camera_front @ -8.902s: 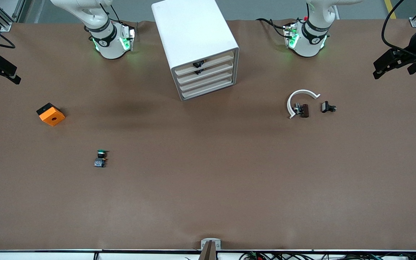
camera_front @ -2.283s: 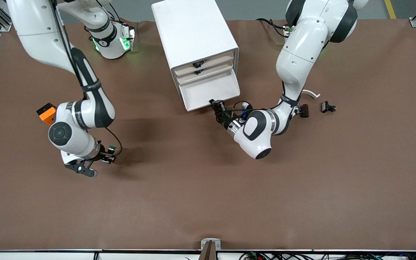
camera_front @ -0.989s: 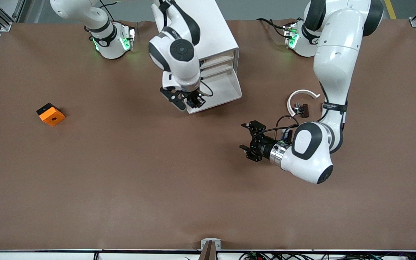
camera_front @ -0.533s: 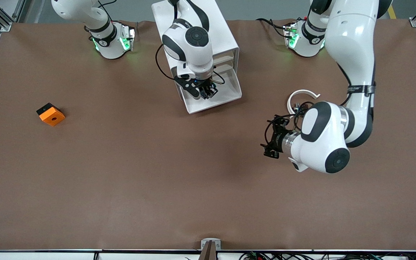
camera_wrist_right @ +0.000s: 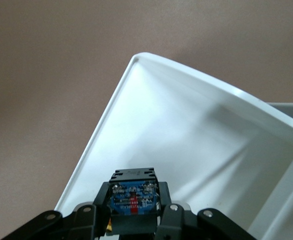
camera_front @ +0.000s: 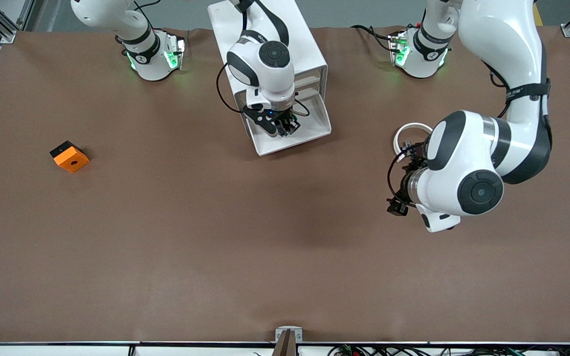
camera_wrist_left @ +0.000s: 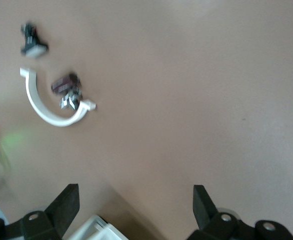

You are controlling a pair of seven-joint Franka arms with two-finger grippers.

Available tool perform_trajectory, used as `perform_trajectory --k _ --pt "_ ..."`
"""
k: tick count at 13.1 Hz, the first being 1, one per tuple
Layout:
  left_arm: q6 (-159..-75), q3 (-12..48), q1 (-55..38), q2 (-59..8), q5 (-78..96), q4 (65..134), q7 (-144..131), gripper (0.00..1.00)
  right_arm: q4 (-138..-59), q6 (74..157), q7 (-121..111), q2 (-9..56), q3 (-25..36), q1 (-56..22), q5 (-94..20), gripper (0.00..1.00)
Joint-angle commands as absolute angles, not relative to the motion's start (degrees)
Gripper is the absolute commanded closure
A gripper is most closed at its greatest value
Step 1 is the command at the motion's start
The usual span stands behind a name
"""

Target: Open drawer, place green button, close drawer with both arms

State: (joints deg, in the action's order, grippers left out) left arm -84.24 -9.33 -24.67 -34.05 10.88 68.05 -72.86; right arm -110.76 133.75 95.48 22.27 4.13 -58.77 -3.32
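The white cabinet [camera_front: 265,44] has its lowest drawer [camera_front: 314,129] pulled out as a shallow white tray. My right gripper [camera_front: 281,126] hangs over the tray's inside, shut on the button [camera_wrist_right: 133,197]. In the right wrist view I see the button's blue-faced body between the fingers, with the tray [camera_wrist_right: 186,125] below it; its green cap is hidden. My left gripper [camera_front: 401,188] is open and empty over the bare table, toward the left arm's end. In the left wrist view its fingers [camera_wrist_left: 61,210] stand wide apart.
A white open ring [camera_front: 406,133] with a small dark part [camera_wrist_left: 66,87] inside it lies by the left arm's wrist. A black clip [camera_wrist_left: 32,40] lies beside the ring. An orange-and-black block [camera_front: 70,156] sits toward the right arm's end. Two upper drawers carry black knobs.
My right gripper has moved a little farther in over the open drawer with the button. My left arm has drawn back from the drawer toward its own end and turned its wrist.
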Motion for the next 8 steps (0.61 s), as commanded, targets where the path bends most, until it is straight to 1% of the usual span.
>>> perform_trajectory --k 1,4,5,8 --pt "-84.0 -9.8 -24.6 -30.1 7.6 69.7 -62.4 0.0 -110.3 133.8 96.3 22.9 4.8 -59.9 -3.0 0.0" --pt "-84.0 -9.8 -24.5 -27.7 3.6 69.8 -57.1 0.0 -107.9 132.8 95.0 22.9 4.9 -59.2 -3.0 0.0" --pt "-84.0 -9.8 -24.3 -27.0 3.6 69.8 -55.1 0.0 -106.8 131.3 93.4 22.9 5.1 -58.5 -3.0 0.0" --pt "-84.0 -9.8 -23.5 -24.9 2.2 70.0 -49.9 0.0 -101.6 122.8 83.8 22.8 5.1 -53.5 -3.0 0.0"
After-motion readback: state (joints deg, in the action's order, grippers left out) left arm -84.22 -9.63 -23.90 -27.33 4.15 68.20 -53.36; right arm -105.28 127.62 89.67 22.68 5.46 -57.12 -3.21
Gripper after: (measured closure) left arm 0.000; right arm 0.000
